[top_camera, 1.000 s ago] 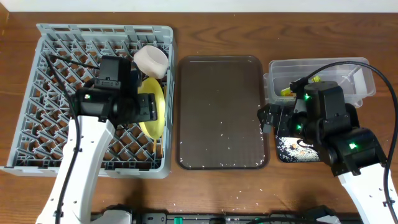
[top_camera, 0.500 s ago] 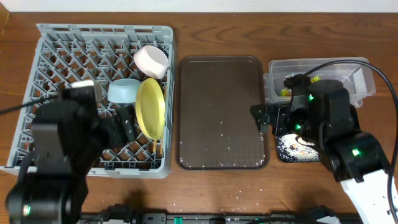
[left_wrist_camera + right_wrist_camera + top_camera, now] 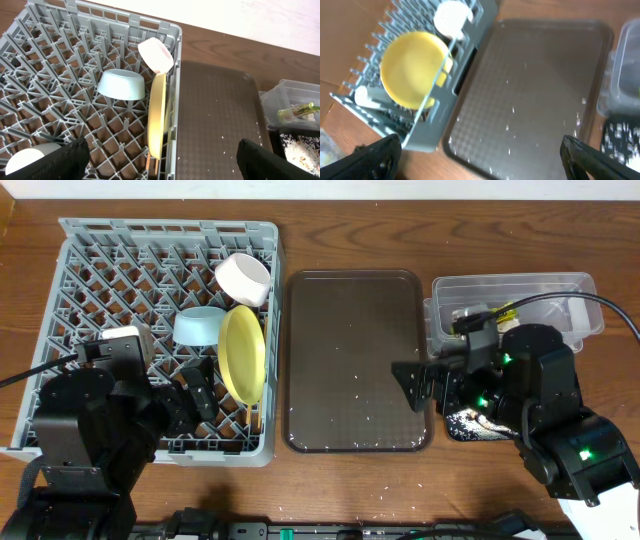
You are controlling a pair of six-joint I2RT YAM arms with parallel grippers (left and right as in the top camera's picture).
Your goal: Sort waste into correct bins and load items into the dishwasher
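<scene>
Jaws of the left pincer stand wide apart, released, with nothing between them. It hangs over the near part of the grey dish rack, which fills the left end of the bench. Just beyond it the yellow plate stands on edge along the rack's right wall. The light blue bowl lies tipped among the pegs to the plate's left, and a white bowl leans tilted at the plate's far end. A second white bowl sits in the rack toward the bench's front-left corner.

The right pincer is likewise released and empty, held above the right rim of the brown serving tray at the bench's middle, where a few pale specks lie scattered. By the far right corner the clear tub holds the yellow-green snack wrapper. Nearer the front, by the right edge, the black tray carries a heap of whitish crumbs, partly hidden under the right arm in the overhead view.
</scene>
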